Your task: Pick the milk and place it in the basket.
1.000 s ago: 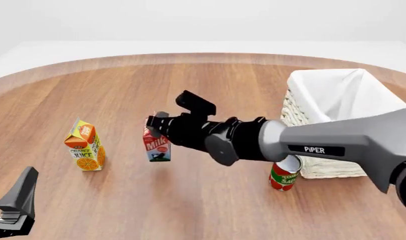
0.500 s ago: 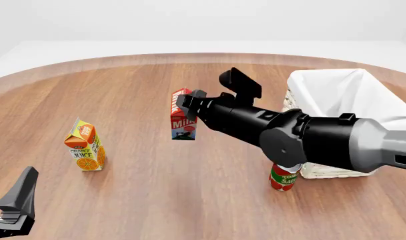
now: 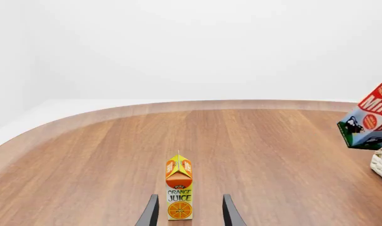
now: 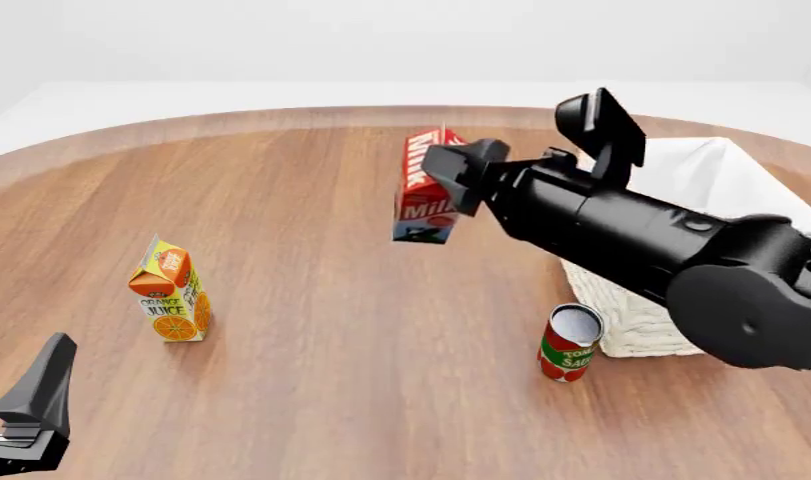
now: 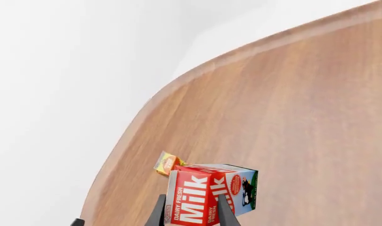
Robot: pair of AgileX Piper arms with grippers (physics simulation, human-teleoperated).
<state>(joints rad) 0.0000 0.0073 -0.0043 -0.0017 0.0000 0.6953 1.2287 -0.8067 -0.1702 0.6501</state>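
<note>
Milk (image 4: 429, 190) held in air by right gripper (image 4: 448, 172), clear of table (image 4: 312, 330). Basket (image 4: 699, 180) just to its right, top open. Can (image 4: 567, 343) stands touching or nearly touching basket's near-left corner. Juice (image 4: 170, 291) well apart, far left, w/ bare wood between.

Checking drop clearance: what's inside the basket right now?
Only white cloth lining shows inside the basket. The right end effector, shut on the milk, and its arm cover much of the interior, so the bottom cannot be seen.
</note>
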